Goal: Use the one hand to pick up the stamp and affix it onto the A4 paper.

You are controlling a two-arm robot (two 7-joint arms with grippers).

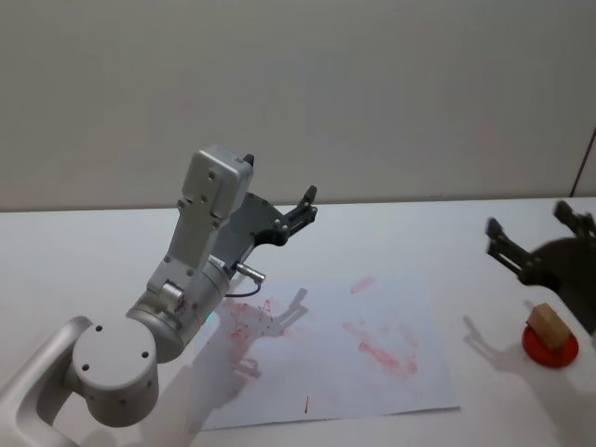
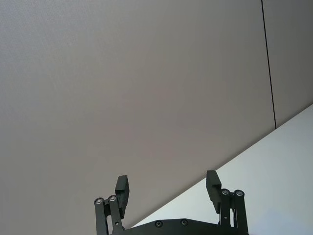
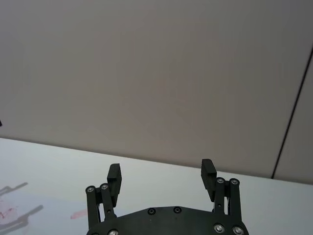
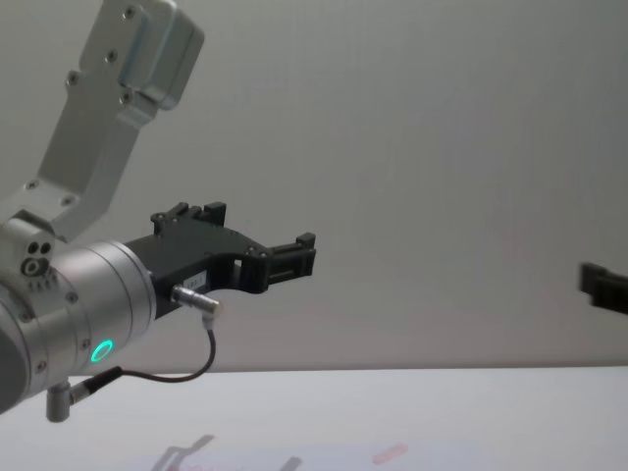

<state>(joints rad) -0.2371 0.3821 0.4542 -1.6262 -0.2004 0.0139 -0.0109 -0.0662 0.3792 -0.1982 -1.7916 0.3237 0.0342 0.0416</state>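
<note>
The stamp (image 1: pixel 548 323) is a small tan wooden block standing on a round red ink pad (image 1: pixel 551 350) at the table's right. Just behind it and a little to its left, my right gripper (image 1: pixel 528 223) hangs in the air, open and holding nothing; its two fingers (image 3: pixel 115 177) stand wide apart in the right wrist view. The A4 paper (image 1: pixel 335 382) lies flat in the middle, marked with pink-red smudges. Over the paper's far left corner my left gripper (image 1: pixel 309 205) is raised and open, pointing at the wall, its fingers (image 2: pixel 122 188) spread with nothing between them.
The white table (image 1: pixel 419 233) runs back to a plain grey wall. My left arm's big silver joints (image 1: pixel 116 363) fill the near left corner but leave the paper's near left part in view. A thin dark cable (image 4: pixel 186 373) loops under the left wrist.
</note>
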